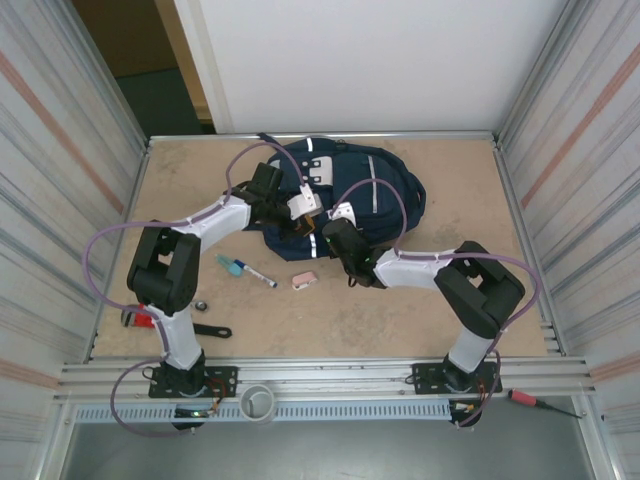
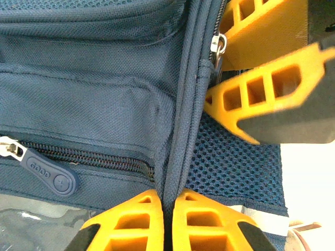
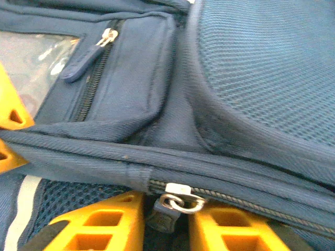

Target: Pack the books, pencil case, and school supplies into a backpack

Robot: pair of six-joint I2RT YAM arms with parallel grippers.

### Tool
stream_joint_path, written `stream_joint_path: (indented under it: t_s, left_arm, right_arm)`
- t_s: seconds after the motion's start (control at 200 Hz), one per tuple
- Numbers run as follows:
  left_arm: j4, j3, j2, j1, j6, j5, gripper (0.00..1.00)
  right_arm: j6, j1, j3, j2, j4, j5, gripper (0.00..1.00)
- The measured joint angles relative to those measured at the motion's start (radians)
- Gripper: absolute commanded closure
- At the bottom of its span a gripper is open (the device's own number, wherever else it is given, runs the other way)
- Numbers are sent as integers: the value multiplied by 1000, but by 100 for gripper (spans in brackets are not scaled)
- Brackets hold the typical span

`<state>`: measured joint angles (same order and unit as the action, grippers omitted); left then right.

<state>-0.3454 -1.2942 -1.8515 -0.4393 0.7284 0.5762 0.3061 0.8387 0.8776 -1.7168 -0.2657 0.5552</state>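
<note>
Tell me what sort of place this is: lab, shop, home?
Likely a lab robot test cell: ribbed metal side walls, a bare wooden tabletop, and two arms bolted to an aluminium rail.

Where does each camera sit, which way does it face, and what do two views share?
Top external: above, behind the bases, looking down on table, left arm, right arm, backpack.
Left wrist: on the left arm, facing a backpack seam pinched in the left gripper.
Right wrist: on the right arm, facing the zip pull between the fingertips of the right gripper.
Shared: each wrist view catches the other gripper's orange fingers.
</note>
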Motion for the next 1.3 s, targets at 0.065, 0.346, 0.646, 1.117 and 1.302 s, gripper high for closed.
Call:
stream_joint_path:
  t_s: [0.065,0.346,0.646,1.117,1.302]
  left_arm:
    - [0,0,0,0,0,0,100]
    - [-2,0,-4,-3,8,-17,100]
    - [-21,-21,-21,-14,26,-45,100]
    - [-21,-20,-22,-20,34,-67,100]
    - [-21,-20,-22,-21,34,-71,100]
  right_arm:
    - [4,3,2,0,5,13,82]
    - [27,8,2,23,49,28,94]
    - [35,-20,-11,84,126,-30,100]
    - [48,-235,-134,208,109,-443,100]
    - [48,-311,-172,250,110,-536,100]
